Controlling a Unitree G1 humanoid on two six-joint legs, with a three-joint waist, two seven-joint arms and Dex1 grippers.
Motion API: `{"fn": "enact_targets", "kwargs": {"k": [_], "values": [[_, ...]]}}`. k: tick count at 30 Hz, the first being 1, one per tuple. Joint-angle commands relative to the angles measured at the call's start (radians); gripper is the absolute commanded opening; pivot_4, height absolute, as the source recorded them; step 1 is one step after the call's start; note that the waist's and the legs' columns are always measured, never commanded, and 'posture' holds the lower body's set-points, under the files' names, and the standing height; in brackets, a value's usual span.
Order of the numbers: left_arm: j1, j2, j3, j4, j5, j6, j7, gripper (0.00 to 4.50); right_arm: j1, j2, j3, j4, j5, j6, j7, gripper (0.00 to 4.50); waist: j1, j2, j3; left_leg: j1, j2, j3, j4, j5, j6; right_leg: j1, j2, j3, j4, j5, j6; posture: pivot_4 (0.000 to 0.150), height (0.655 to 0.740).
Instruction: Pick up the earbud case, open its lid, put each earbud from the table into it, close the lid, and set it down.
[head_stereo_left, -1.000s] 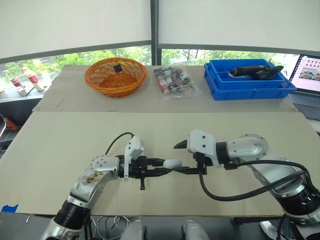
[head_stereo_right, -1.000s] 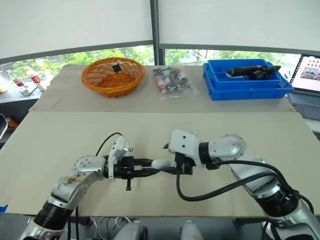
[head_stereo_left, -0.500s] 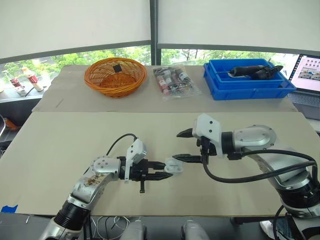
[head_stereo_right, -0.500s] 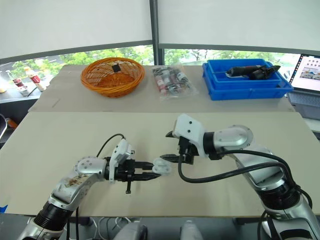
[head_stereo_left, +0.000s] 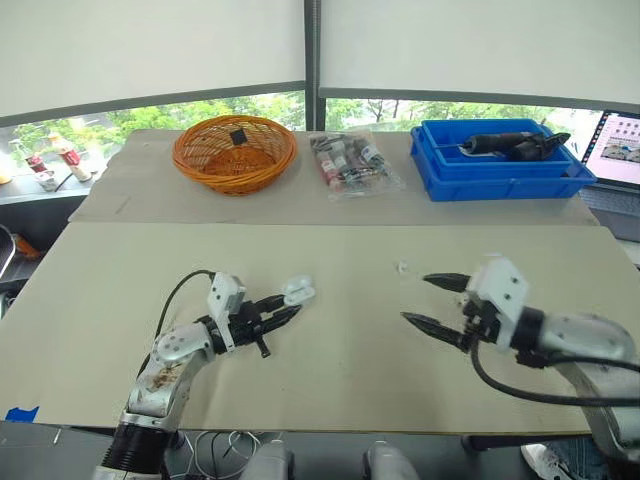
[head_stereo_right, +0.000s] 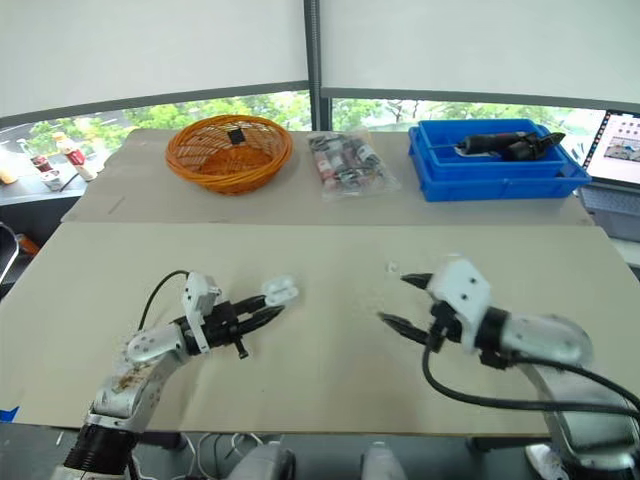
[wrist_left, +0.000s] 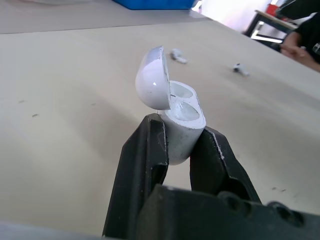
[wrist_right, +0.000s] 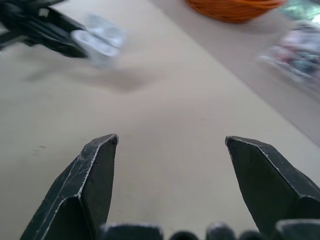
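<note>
Left gripper (head_stereo_left: 283, 309), over left-middle of table: clamped on base of white earbud case (head_stereo_left: 298, 292), lid hinged open, wells empty, held off the beige table (head_stereo_left: 330, 245). Right gripper (head_stereo_left: 414, 298), level with it and well apart: fingers spread wide, empty. Earbuds (wrist_left: 177, 55), two, loose on table beyond the case. Far row: wicker basket (head_stereo_left: 234, 153), bag of packets (head_stereo_left: 350, 162), blue bin (head_stereo_left: 500, 170).
</note>
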Motion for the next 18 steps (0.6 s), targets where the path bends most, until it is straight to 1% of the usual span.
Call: {"fn": "enact_targets", "kwargs": {"k": [1, 3, 5, 8, 9, 10, 11, 15, 18], "values": [[0.006, 0.005, 0.048, 0.007, 0.0, -0.062, 0.021, 0.61, 0.128, 0.033, -0.142, 0.036, -0.045, -0.141, -0.037, 3.81, 0.007, 0.0, 0.0, 0.0, -0.001, 0.0, 0.0, 0.0, 0.0, 0.0, -0.001, 0.0, 0.0, 0.0, 0.0, 0.15, 0.74], [0.011, 0.013, 0.057, 0.018, 0.002, -0.085, 0.014, 0.61, 0.224, 0.062, -0.207, 0.106, -0.039, -0.219, -0.021, 3.81, 0.008, 0.0, 0.0, 0.0, -0.001, 0.001, 0.0, 0.0, 0.0, 0.0, -0.001, 0.0, 0.0, 0.0, 0.0, 0.15, 0.74], [0.013, 0.015, 0.059, 0.024, 0.003, -0.096, 0.013, 0.61, 0.271, 0.076, -0.243, 0.155, -0.038, -0.277, -0.017, 3.81, 0.005, 0.0, 0.0, 0.002, 0.0, 0.002, 0.0, 0.0, 0.0, 0.002, -0.001, 0.0, 0.0, 0.0, 0.0, 0.15, 0.74], [0.014, 0.024, 0.053, 0.031, 0.011, -0.106, 0.004, 0.61, 0.343, 0.081, -0.303, 0.282, -0.045, -0.386, 0.01, 3.81, -0.001, 0.001, 0.0, 0.003, 0.0, 0.003, -0.001, 0.0, 0.0, 0.003, 0.0, 0.001, 0.0, 0.0, 0.0, 0.15, 0.74], [0.012, 0.024, 0.052, 0.029, 0.012, -0.106, 0.005, 0.61, 0.361, 0.081, -0.32, 0.329, -0.052, -0.429, 0.013, 4.06, -0.001, 0.001, 0.0, 0.004, 0.0, 0.003, -0.002, 0.0, 0.0, 0.003, 0.0, 0.001, 0.0, 0.0, 0.0, 0.15, 0.74], [0.009, 0.024, 0.052, 0.027, 0.011, -0.105, 0.008, 0.61, 0.376, 0.081, -0.333, 0.368, -0.049, -0.452, 0.018, 4.35, -0.002, 0.001, 0.0, 0.004, 0.0, 0.004, -0.002, 0.0, 0.0, 0.003, 0.0, 0.001, 0.0, 0.0, 0.0, 0.15, 0.74], [0.007, 0.025, 0.052, 0.025, 0.01, -0.103, 0.009, 0.61, 0.389, 0.076, -0.338, 0.399, -0.05, -0.479, 0.025, 4.5, -0.002, 0.001, 0.0, 0.004, 0.0, 0.004, -0.002, 0.0, 0.0, 0.003, 0.0, 0.001, -0.001, 0.0, 0.0, 0.15, 0.74], [-0.001, 0.026, 0.048, 0.019, 0.009, -0.1, 0.011, 0.61, 0.414, 0.058, -0.341, 0.481, -0.052, -0.558, 0.052, 4.5, -0.01, 0.001, 0.0, 0.004, 0.0, 0.005, -0.003, 0.0, 0.0, 0.003, 0.0, 0.001, -0.001, 0.0, 0.0, 0.15, 0.74], [-0.008, 0.028, 0.044, 0.018, 0.01, -0.096, 0.009, 0.61, 0.406, 0.048, -0.333, 0.474, -0.047, -0.557, 0.046, 4.5, -0.015, 0.001, 0.0, 0.004, 0.0, 0.004, -0.003, 0.0, 0.0, 0.003, 0.0, 0.001, -0.001, 0.0, 0.0, 0.15, 0.74]]}}
